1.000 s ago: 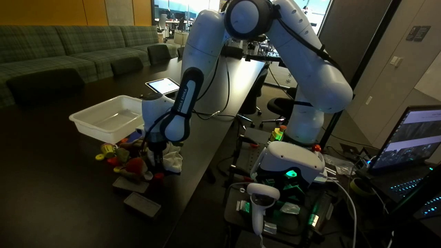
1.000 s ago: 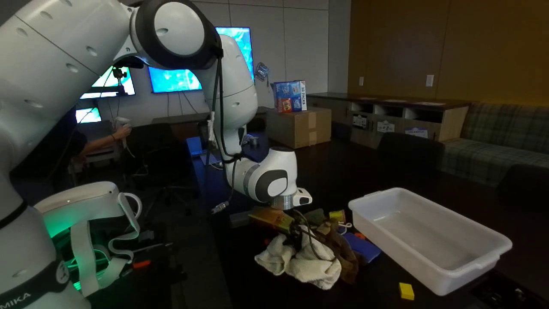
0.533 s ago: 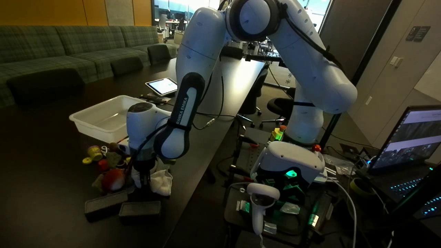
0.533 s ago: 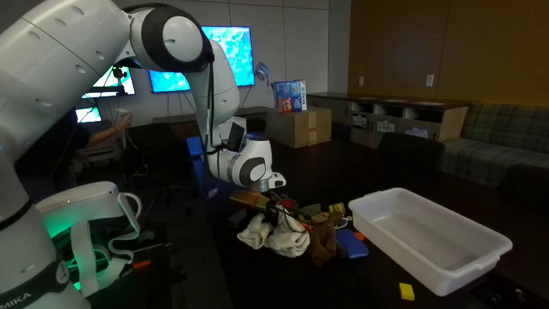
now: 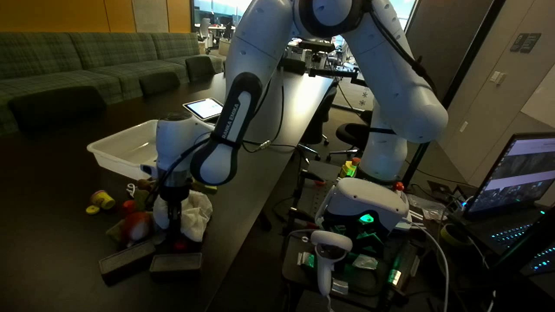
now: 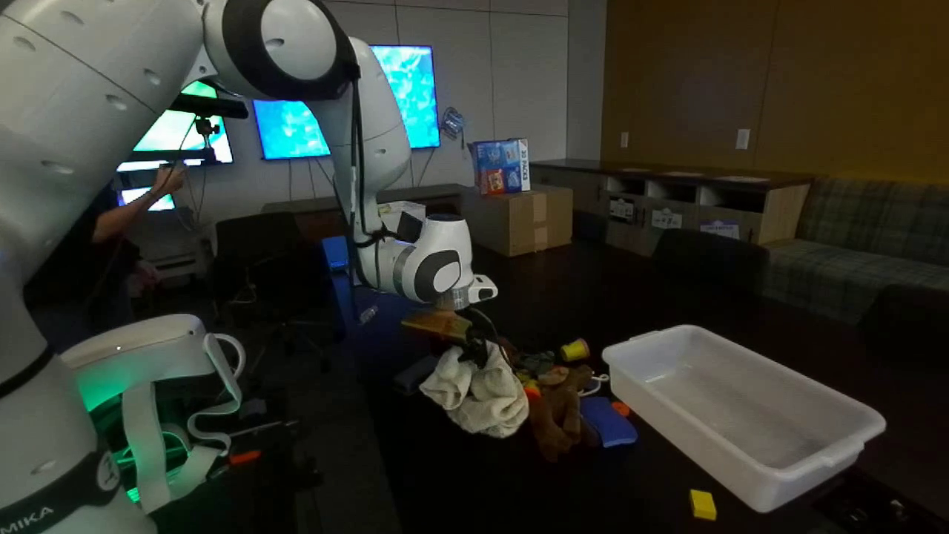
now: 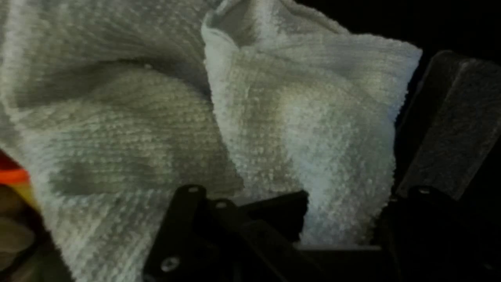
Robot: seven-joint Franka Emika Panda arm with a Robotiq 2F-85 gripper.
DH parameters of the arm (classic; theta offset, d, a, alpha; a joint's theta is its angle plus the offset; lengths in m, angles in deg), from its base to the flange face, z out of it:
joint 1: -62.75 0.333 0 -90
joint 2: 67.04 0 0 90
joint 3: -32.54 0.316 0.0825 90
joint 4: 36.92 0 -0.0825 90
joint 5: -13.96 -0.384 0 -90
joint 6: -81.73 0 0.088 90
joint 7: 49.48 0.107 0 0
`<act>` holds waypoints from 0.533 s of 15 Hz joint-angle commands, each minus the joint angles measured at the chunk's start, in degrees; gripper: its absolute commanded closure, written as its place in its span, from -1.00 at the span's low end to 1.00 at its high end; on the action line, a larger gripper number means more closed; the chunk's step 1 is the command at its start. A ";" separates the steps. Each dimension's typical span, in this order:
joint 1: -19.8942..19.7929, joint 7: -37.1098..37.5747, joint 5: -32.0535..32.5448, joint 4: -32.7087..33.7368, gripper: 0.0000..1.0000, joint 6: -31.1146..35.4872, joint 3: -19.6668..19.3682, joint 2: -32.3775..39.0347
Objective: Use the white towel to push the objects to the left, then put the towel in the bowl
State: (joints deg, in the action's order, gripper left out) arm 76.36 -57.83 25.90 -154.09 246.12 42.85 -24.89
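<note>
My gripper [image 5: 174,219] points down at the table and is shut on the bunched white towel [image 5: 196,216]. In the wrist view, towel cloth fills the space between the fingers [image 7: 344,213]. The towel [image 6: 489,397] hangs beside the pile of objects in an exterior view. The pile holds a red and white toy [image 5: 138,226], a brown soft thing [image 6: 560,415], a blue piece [image 6: 608,421] and a yellow can [image 6: 575,350]. Two dark grey blocks [image 5: 126,260] [image 5: 175,265] lie at the pile's near end. I see no round bowl, only a white rectangular tub [image 6: 697,430].
A yellow block [image 6: 703,503] lies near the tub. A tablet [image 5: 204,108] lies farther along the table. The table's long edge [image 5: 247,236] runs beside the towel. A cable [image 5: 262,145] hangs from the arm.
The gripper and towel moved toward the dark blocks, then rose slightly. The red toy and the blocks shifted the same way. The yellow can moved away from the pile.
</note>
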 commanded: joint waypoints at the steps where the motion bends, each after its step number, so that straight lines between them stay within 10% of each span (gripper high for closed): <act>1: -14.74 -14.06 -3.09 -9.63 0.80 -1.17 9.98 -8.81; 8: -41.23 -42.47 -17.71 -17.24 0.81 -14.40 21.39 -17.58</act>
State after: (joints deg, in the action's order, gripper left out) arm 42.74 -90.10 15.04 -167.88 237.29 62.04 -36.72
